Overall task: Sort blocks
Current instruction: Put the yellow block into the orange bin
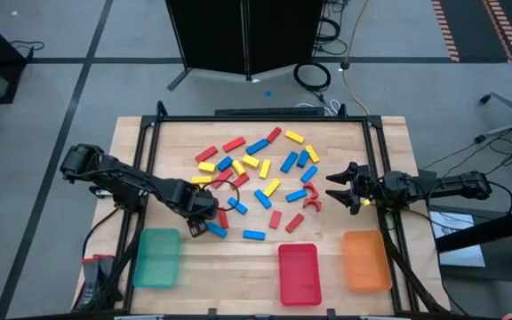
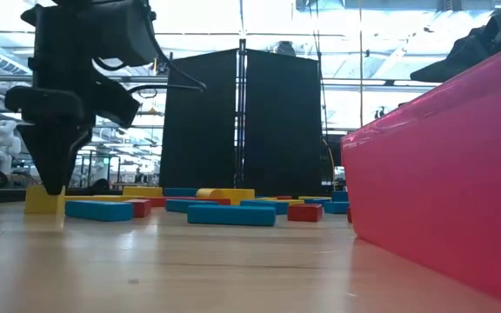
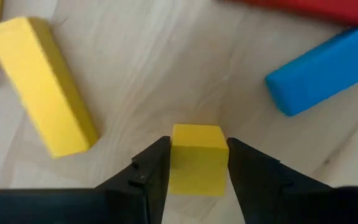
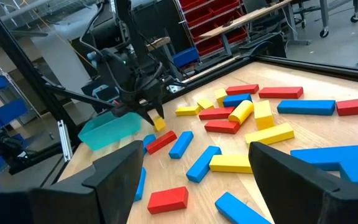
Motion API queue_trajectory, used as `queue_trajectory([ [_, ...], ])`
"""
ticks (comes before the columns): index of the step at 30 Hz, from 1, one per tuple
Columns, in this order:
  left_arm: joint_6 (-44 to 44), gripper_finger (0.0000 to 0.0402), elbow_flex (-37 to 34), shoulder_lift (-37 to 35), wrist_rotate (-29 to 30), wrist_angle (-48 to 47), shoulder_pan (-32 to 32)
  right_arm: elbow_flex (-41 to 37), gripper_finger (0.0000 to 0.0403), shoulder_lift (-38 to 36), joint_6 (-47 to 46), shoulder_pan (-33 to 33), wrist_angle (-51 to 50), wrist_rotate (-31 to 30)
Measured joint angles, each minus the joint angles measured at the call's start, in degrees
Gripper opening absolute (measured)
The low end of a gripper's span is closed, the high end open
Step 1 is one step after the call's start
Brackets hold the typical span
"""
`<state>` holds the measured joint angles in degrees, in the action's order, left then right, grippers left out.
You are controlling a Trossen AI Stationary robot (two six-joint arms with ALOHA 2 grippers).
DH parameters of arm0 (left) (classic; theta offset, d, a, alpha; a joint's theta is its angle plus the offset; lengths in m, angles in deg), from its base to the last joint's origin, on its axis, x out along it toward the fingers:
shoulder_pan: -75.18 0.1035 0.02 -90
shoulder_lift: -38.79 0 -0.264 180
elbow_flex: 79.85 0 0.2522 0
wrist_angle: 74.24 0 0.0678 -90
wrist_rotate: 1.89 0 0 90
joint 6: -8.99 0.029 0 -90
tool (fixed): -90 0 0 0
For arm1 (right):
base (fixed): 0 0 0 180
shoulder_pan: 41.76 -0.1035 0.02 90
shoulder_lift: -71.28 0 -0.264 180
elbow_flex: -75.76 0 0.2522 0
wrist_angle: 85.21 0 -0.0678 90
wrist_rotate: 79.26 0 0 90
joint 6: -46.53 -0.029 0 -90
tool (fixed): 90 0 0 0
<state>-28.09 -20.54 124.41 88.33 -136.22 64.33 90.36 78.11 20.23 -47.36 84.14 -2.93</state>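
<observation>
1. Blocks (image 1: 258, 174) in red, blue and yellow lie scattered over the middle of the wooden surface (image 1: 229, 271), most of them flat and close together.
2. Along the near edge of the surface stand three trays: a green tray (image 1: 157, 258) on the left, a red tray (image 1: 298, 273) in the middle, an orange tray (image 1: 365, 260) on the right.
3. The left gripper (image 3: 194, 163) is down at the left fringe of the scatter, just above the green tray in the high view, its fingers closed against the two sides of a small yellow block (image 3: 196, 157).
4. In the low view that block's lower edge sits on or just above the wood; which, I cannot tell.
5. A longer yellow bar (image 3: 42, 84) and a blue bar (image 3: 323, 71) lie near the held block, neither touching it.
6. The right gripper (image 1: 347, 188) waits at the right edge of the surface, its fingers spread wide and nothing between them, pointing toward the blocks.
</observation>
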Motion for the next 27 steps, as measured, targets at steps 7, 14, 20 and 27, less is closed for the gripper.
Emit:
queue_trajectory([
  [7, 3.38, 0.0186, -0.27, 0.22, -1.74, 0.72, -0.01, 0.00, 0.0288, 0.00, 0.00, -0.01, -0.02, 0.00],
  [14, 3.57, 0.0208, -0.77, 0.22, -1.57, 1.80, 0.02, 0.00, 0.0288, 0.00, 0.17, 0.01, -0.02, -0.04],
  [20, 3.36, 0.0168, -3.28, 0.22, -3.58, 1.91, -0.01, 0.00, 0.0288, 0.13, 0.17, 0.01, 0.00, -0.07],
  [27, 2.97, 0.0140, -4.69, 0.00, -4.56, 1.69, 0.02, 0.00, 0.0288, 0.39, 0.02, -0.01, 0.00, -0.04],
])
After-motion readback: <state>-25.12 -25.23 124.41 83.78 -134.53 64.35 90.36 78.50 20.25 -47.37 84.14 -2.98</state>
